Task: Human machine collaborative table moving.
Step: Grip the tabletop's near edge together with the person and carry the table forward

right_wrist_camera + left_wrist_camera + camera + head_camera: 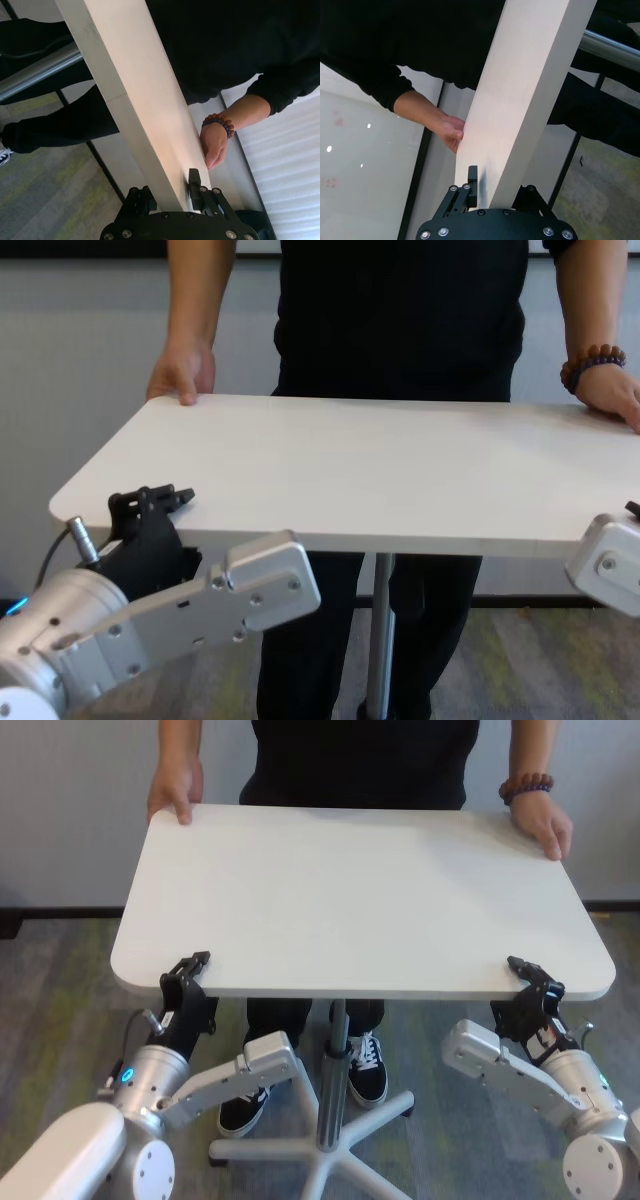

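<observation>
The white table [360, 890] stands on a silver pole [337, 1070]. The human [360, 760], in a black top, stands at its far side with one hand on each far corner [175, 792]; the bracelet hand [540, 825] is on the right. My left gripper [190, 970] is shut on the near edge by the left corner, one finger above and one below the tabletop [530, 90]. At the right corner my right gripper [530, 978] clamps the same edge [135, 90]. The chest view shows the left gripper [150, 505] on the tabletop [380, 460].
The pole ends in a white star base [320, 1155] on grey-green carpet. The human's black-and-white shoes [366, 1070] stand close to that base, under the tabletop. A pale wall [70, 810] rises behind the human.
</observation>
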`<control>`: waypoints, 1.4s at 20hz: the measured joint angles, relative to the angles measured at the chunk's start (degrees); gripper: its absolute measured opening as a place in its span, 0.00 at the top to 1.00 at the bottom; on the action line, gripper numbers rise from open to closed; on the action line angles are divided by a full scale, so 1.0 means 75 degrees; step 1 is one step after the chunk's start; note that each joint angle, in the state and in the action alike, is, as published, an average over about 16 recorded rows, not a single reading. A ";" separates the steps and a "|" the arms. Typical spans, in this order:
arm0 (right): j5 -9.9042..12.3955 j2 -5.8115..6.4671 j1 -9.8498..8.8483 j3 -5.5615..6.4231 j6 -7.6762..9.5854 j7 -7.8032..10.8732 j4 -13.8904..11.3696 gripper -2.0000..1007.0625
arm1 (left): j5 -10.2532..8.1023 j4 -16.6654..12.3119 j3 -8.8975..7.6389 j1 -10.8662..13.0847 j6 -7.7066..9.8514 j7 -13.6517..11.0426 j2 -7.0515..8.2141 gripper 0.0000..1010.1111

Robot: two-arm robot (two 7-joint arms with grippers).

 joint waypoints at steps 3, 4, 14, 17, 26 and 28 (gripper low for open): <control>-0.0014 0.0009 0.0137 -0.0039 -0.0051 -0.0016 0.0152 0.65 | 0.0016 0.0128 0.0036 -0.0132 -0.0020 0.0049 -0.0035 0.68; -0.0017 0.0012 0.0183 -0.0052 -0.0070 -0.0023 0.0207 0.65 | 0.0022 0.0178 0.0050 -0.0179 -0.0024 0.0067 -0.0050 0.68; -0.0023 0.0025 0.0735 -0.0234 -0.0355 -0.0141 0.0919 0.65 | 0.0106 0.0764 0.0209 -0.0645 -0.0027 0.0253 -0.0223 0.68; -0.0019 0.0026 0.0922 -0.0301 -0.0464 -0.0193 0.1183 0.65 | 0.0140 0.0986 0.0271 -0.0798 -0.0028 0.0324 -0.0284 0.68; -0.0010 0.0029 0.1492 -0.0509 -0.0796 -0.0398 0.2017 0.65 | 0.0215 0.1737 0.0463 -0.1277 -0.0075 0.0618 -0.0502 0.68; -0.0006 0.0026 0.1612 -0.0551 -0.0857 -0.0447 0.2198 0.65 | 0.0217 0.1901 0.0497 -0.1373 -0.0094 0.0701 -0.0556 0.68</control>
